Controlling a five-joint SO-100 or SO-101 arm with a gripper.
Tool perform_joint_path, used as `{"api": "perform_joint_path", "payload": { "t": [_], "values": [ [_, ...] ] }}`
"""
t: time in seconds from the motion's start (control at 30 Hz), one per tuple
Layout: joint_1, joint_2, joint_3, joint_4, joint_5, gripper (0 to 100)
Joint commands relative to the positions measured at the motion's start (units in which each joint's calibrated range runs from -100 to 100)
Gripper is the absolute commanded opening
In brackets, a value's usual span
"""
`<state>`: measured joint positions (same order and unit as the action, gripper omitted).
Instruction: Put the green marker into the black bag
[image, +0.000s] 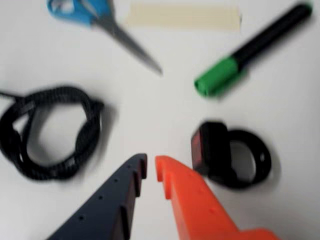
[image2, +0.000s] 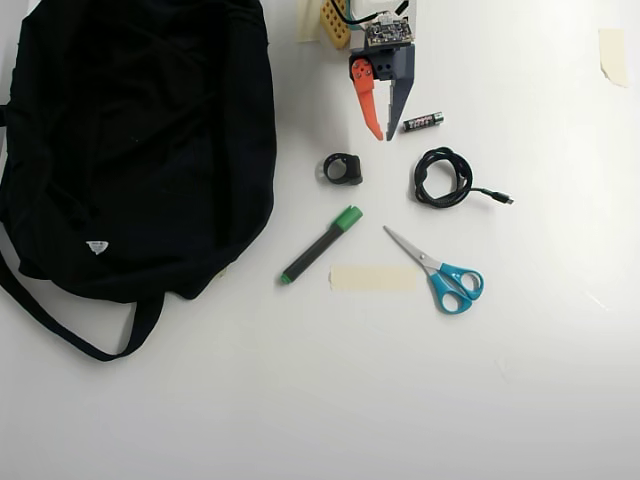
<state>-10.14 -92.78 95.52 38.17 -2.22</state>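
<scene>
One marker: the green marker (image2: 321, 245) lies flat on the white table (image2: 300, 400) at mid-frame in the overhead view, slanted, green cap toward the upper right, small green end toward the lower left; nothing touches it.
Marker in the wrist view: upper right of the frame (image: 255, 47), green cap pointing down-left, dark barrel running to the corner; blurred.
Bag: the black bag (image2: 140, 140) fills the upper left of the overhead view, a small white label on its lower part, a strap trailing to the lower left; the marker lies just beside its lower right edge, apart from it.
Fingers: the gripper (image2: 382, 135) sits at top centre of the overhead view, pointing down-frame, one orange finger and one dark finger shut with the tips together, holding nothing; in the wrist view they rise from the bottom edge (image: 151, 167) over bare table.
Ring-shaped black object: (image2: 342, 169) between the fingers and the marker, near both, touching neither; lower right in the wrist view (image: 230, 155).
Tape strip: a beige tape strip (image2: 372, 278) lies just right of the marker's lower end.
Scissors: blue-handled scissors (image2: 440, 272) right of the tape, blades pointing up-left.
Cable: a coiled black cable (image2: 442, 178) right of centre.
Battery: a short black battery (image2: 422, 122) just right of the dark finger.
</scene>
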Motion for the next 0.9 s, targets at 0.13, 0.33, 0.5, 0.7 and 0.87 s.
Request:
{"api": "perform_joint_path", "payload": {
  "t": [0.13,0.33,0.5,0.7,0.87],
  "values": [
    [-0.3,10.5,-10.4,-11.9,0.1,3],
    [-0.1,20.8,-22.7,-12.8,0.5,3],
    [0.0,31.1,-35.2,-12.8,0.5,3],
    [0.6,41.5,-48.0,-13.1,0.5,3],
    [1.8,52.4,-59.6,-13.5,0.4,3]
  ]
}}
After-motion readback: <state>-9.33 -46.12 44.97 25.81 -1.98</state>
